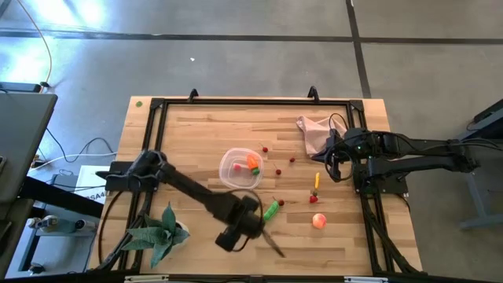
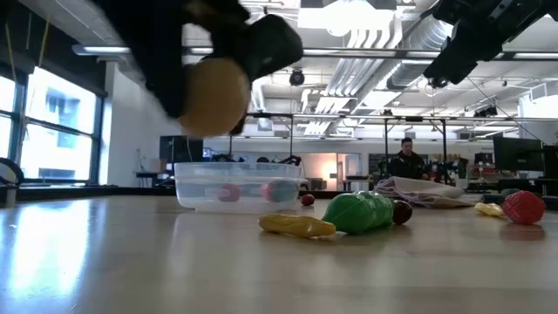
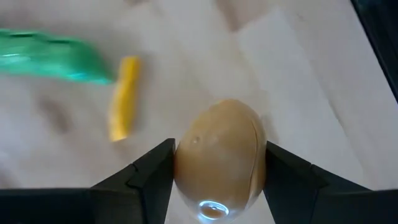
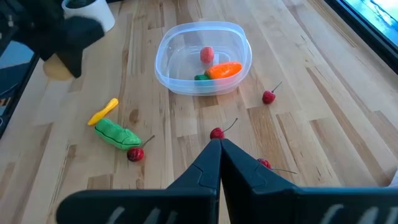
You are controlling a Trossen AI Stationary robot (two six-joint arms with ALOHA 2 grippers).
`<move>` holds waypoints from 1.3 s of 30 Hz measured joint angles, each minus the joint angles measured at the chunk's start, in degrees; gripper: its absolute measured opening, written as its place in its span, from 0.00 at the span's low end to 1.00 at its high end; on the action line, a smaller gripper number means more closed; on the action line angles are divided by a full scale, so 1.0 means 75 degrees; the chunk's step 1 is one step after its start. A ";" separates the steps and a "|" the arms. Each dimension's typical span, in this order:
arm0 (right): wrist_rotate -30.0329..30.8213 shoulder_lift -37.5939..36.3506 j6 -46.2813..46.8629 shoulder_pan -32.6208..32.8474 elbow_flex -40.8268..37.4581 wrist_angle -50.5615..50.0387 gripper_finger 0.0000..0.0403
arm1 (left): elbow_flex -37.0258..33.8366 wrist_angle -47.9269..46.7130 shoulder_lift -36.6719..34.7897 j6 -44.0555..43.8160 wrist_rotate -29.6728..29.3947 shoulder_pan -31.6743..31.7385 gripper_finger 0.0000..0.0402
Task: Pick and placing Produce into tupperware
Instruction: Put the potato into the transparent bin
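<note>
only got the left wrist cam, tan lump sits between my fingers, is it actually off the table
Observer: Yes. In the low view the tan lump hangs well above the table, gripped by the left gripper.
Operator: where's the tub from there
Observer: The high view shows the tupperware close by, just beyond the left gripper toward the table's far edge.
Operator: anything in it, and is the other arm in my way
Observer: It holds an orange carrot and a pink piece. The right gripper is shut, off at the table's right side by the pink cloth.
</note>
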 joint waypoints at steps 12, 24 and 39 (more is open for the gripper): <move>0.0002 -0.0003 -0.0012 0.0000 0.0000 0.0000 0.00 | 0.1444 -0.2230 -0.0158 0.0881 0.0572 0.2235 0.51; 0.0001 -0.0003 -0.0001 -0.0001 0.0003 0.0000 0.00 | 0.1147 -0.1944 -0.0278 0.1428 0.0887 0.3865 0.51; -0.0001 0.0000 -0.0001 0.0000 0.0003 0.0000 0.00 | -0.1288 0.0130 -0.0227 0.1509 0.1709 0.4414 0.51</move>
